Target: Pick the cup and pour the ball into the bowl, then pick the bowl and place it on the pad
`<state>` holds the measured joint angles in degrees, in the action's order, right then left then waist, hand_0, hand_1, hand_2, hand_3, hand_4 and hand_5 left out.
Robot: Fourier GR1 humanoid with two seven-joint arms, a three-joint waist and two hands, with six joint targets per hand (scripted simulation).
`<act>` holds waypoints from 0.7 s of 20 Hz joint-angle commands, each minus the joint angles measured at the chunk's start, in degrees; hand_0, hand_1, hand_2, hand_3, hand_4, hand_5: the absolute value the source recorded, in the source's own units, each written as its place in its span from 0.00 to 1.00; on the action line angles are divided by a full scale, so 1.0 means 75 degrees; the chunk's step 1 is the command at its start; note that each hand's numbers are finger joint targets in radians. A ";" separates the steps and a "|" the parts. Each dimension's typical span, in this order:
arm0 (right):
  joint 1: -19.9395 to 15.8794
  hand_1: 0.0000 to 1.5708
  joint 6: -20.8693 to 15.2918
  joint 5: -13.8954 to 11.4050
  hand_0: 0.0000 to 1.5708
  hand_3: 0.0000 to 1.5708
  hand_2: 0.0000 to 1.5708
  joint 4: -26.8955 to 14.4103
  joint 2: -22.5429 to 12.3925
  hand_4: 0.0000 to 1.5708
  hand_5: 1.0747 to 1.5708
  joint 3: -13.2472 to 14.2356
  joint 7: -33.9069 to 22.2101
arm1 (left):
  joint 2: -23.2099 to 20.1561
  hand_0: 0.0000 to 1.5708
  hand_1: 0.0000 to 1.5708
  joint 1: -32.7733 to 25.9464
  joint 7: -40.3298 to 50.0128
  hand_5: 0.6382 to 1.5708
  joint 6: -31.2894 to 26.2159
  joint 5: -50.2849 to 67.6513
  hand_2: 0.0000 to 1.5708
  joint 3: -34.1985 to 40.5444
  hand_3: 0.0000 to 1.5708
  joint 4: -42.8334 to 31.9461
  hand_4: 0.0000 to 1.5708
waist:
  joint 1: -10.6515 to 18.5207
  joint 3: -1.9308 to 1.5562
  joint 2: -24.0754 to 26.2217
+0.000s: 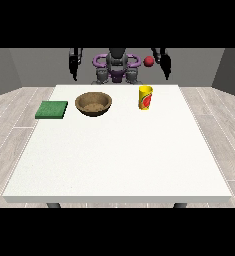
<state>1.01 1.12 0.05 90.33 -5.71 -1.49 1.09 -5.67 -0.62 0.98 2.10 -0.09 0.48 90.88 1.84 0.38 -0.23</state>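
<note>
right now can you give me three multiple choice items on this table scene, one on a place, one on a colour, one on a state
1. Where does the green pad lie?
A. at the view's left of the wooden bowl
B. between bowl and cup
C. at the view's right of the cup

2. What is the main colour of the cup?
A. blue
B. yellow
C. white

3. How does the cup stand?
A. tipped on its side
B. upside down in the bowl
C. upright on the white table

Answers: 1 A, the pad sits at the table's edge beside the bowl; 2 B, its wall is yellow with a red and green mark; 3 C, its open rim faces up.
</note>
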 commanded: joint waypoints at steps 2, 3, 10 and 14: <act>-0.0044 0.00 0.0010 0.0050 0.00 0.00 0.00 0.0508 -0.0175 0.56 0.92 0.0070 -0.0382 | -0.0216 0.00 0.00 0.0038 0.0376 0.99 -0.0053 0.0047 0.00 0.0063 0.00 0.0512 0.42 | 0.0015 -0.0038 0.1317; -0.0049 0.00 0.0010 0.0051 0.00 0.00 0.00 0.0587 -0.0224 0.56 0.92 0.0090 -0.0478 | -0.0237 0.00 0.00 0.0054 0.0462 0.99 -0.0064 0.0080 0.00 0.0076 0.00 0.0608 0.42 | 0.0014 -0.0031 0.1540; 0.0877 0.00 -0.0295 0.1076 0.00 0.00 0.00 0.1566 0.0068 0.55 0.92 0.0440 -0.2776 | 0.0419 0.00 0.00 -0.0613 0.2932 0.99 0.0050 0.1234 0.00 -0.0188 0.00 0.1763 0.40 | -0.0393 -0.0052 0.3459; 0.0690 0.00 -0.0685 0.0895 0.00 0.00 0.00 0.2784 0.0097 0.52 0.91 0.0153 -0.3872 | 0.0574 0.00 0.00 -0.0291 0.3881 0.99 0.0718 0.0756 0.00 -0.0589 0.00 0.2682 0.38 | -0.0536 -0.0052 0.3113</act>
<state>5.38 -2.89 5.69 104.52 -4.56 -0.12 -20.52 -2.42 -3.33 22.72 4.40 6.54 -2.07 105.82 -0.81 0.02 22.32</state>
